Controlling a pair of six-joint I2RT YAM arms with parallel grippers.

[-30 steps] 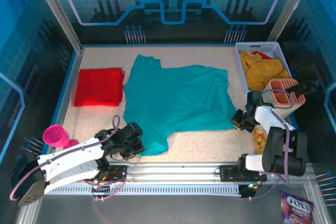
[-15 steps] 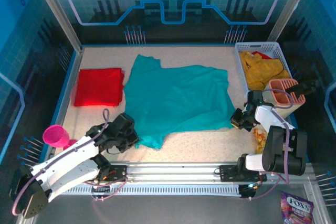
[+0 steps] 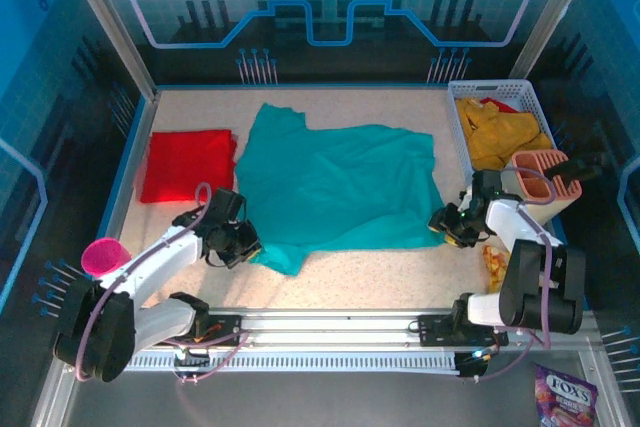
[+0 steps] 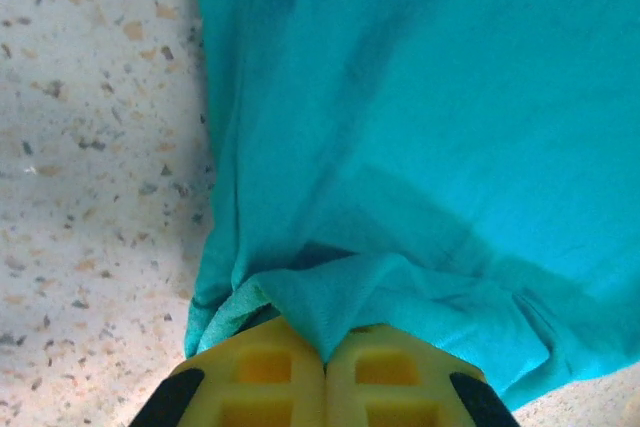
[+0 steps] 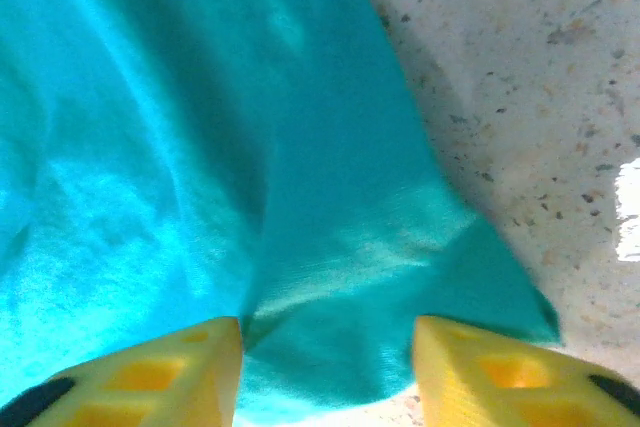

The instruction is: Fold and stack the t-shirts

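Teal t-shirt (image 3: 340, 187): is showing as soft knit cloth, matt, and is catching a faint sheen along its wrinkles.
Red t-shirt (image 3: 188, 165), left of the teal t-shirt: is reading as matt cloth, smooth-faced.
Mustard-yellow t-shirts (image 3: 500, 137), right of the teal t-shirt: are appearing as crumpled matt cloth.
Basket (image 3: 490, 86), right of the teal t-shirt: is showing white plastic latticework.
Table (image 3: 400, 267), under the teal t-shirt: is presenting a smooth, matt, stone-like surface, pale with dark flecks.
Left gripper (image 4: 325, 352): is showing moulded yellow plastic, matt, with black patches.
Right gripper (image 5: 330, 342): is showing the same matt yellow plastic.
Cup (image 3: 103, 256), near-left of the teal t-shirt: is looking like glossy pink plastic.
Rail (image 3: 330, 325), nearer than the teal t-shirt: is appearing as bare ribbed metal.
Sweet packet (image 3: 563, 394), near-right of the teal t-shirt: is glinting as glossy printed film.
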